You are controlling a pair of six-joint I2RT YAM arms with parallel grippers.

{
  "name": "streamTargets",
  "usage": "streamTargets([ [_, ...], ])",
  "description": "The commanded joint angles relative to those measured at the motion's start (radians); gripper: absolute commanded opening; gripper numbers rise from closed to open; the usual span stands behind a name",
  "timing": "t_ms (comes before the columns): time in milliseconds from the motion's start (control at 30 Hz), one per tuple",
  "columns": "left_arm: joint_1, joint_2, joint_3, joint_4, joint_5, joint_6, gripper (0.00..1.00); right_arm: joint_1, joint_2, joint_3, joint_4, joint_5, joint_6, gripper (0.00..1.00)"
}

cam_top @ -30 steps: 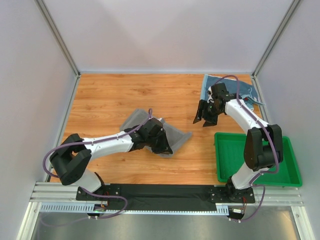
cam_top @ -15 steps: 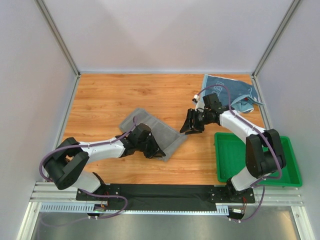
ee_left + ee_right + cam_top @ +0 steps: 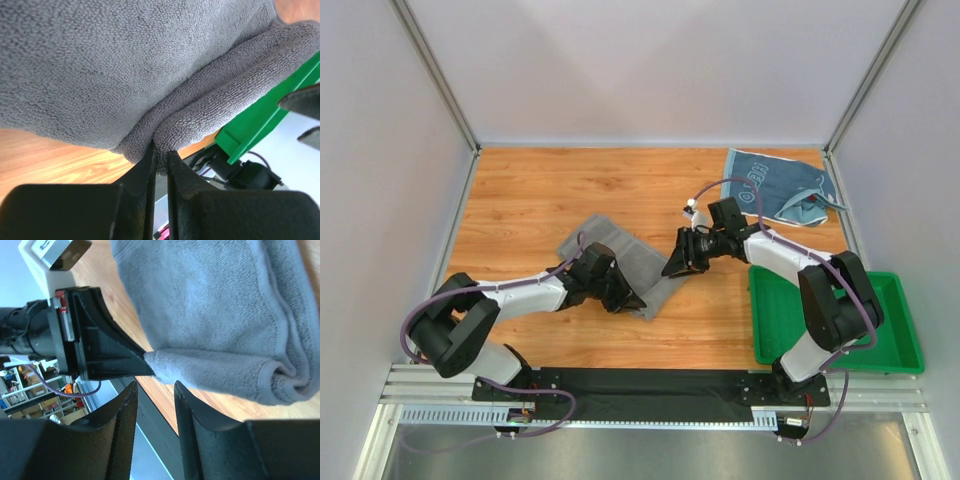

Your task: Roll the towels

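Note:
A grey towel (image 3: 610, 250) lies partly folded in the middle of the table. My left gripper (image 3: 628, 297) is shut on its folded near edge; in the left wrist view the fingertips (image 3: 150, 159) pinch the doubled grey towel (image 3: 125, 60). My right gripper (image 3: 672, 268) hovers at the towel's right end, open. In the right wrist view its fingers (image 3: 187, 405) stand apart with nothing between them, just short of the grey towel (image 3: 215, 305), and the left gripper (image 3: 105, 352) shows gripping the corner. A light blue towel (image 3: 782, 186) with white lettering lies at the back right.
A green plastic tray (image 3: 840, 322) sits at the near right, beside the right arm's base; its edge also shows in the left wrist view as the green tray (image 3: 260, 117). Grey walls enclose the wooden table (image 3: 540, 190) on three sides.
The right arm swung left from the blue towel to the grey towel's right end, its jaws narrowing. The left gripper drew the grey towel's edge slightly left.

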Motion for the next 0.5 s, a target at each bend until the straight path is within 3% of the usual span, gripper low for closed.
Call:
streamTargets([
  [0, 0.040, -0.005, -0.015, -0.042, 0.000, -0.007, 0.06, 0.005, -0.001, -0.022, 0.117, -0.061, 0.028, 0.36],
  [300, 0.090, 0.022, -0.018, -0.062, 0.022, 0.025, 0.06, 0.008, 0.006, -0.066, 0.247, -0.100, 0.068, 0.33],
  [467, 0.107, 0.047, -0.017, -0.051, 0.036, 0.034, 0.06, 0.008, 0.121, -0.023, 0.315, -0.086, 0.097, 0.30],
])
